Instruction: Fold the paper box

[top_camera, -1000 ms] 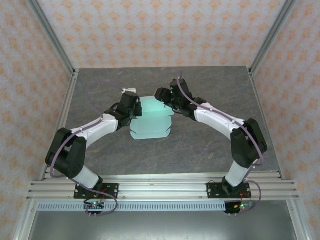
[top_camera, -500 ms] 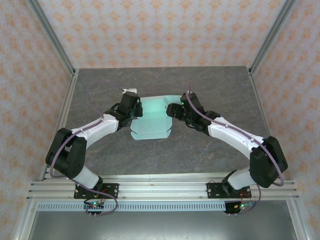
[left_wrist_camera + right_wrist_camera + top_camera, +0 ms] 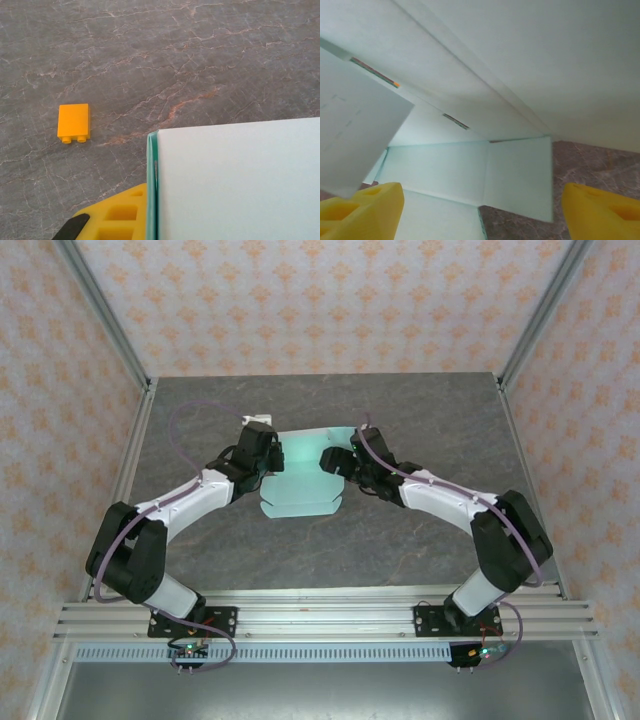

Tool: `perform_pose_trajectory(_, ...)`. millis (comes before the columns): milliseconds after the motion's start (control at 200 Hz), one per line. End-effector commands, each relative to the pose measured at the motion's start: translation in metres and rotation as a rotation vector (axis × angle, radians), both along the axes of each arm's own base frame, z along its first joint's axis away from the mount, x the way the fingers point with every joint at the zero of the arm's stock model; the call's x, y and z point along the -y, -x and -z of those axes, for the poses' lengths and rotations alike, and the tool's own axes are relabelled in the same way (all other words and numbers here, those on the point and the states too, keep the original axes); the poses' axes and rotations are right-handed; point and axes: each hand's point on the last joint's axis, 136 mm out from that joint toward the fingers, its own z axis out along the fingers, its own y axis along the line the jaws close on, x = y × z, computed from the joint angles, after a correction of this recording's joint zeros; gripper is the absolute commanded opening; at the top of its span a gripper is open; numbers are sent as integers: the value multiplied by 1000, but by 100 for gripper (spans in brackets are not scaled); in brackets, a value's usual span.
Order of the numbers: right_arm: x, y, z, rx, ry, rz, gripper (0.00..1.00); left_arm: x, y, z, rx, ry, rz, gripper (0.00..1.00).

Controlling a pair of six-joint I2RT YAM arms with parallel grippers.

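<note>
- Right gripper (image 3: 335, 462) has swung down from the far edge of the paper box (image 3: 300, 492) to its right side within a second, and its jaws now stand wider apart than before.
- Seen from the right wrist, the right gripper (image 3: 481, 202) is released. Its two yellow fingers (image 3: 362, 210) sit at opposite lower corners with nothing pinched between them, and pale mint panels and creases of the paper box (image 3: 470, 165) lie ahead and overhead.
- Left gripper (image 3: 268, 455) is clenched on the left edge of the paper box, which lies near the middle of the grey marbled table (image 3: 430, 530) between the two arms.
- From the left wrist, a doubled edge of the paper box (image 3: 235, 180) runs straight up from the bottom of the view, just beside one yellow finger (image 3: 120, 217) of the left gripper.
- An orange brick (image 3: 74, 123) lies flat on the table (image 3: 200, 50), well apart from the card's edge, with two studs on its near side.
</note>
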Motion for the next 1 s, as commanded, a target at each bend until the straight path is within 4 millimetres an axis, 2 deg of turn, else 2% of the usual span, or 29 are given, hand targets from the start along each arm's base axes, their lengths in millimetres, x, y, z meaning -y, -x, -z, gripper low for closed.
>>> perform_pose_trajectory(0,-11,-7,-14,56,-67,-25,80,1,2,-10,19,19,0,1)
perform_pose_trajectory(200,-15,-2,-23,107,-31,-75,74,3,1,-7,11,21,7,1)
perform_pose_trajectory(520,-22,4,-24,174,63,-144,68,7,1,-1,-3,28,21,1)
perform_pose_trajectory(656,-17,5,-28,209,107,-156,66,7,1,-2,-5,28,23,1)
perform_pose_trajectory(856,2,2,-33,245,226,-134,66,8,2,-3,-3,27,27,1)
perform_pose_trajectory(996,-3,3,-36,248,220,-160,64,8,2,-2,-5,28,28,1)
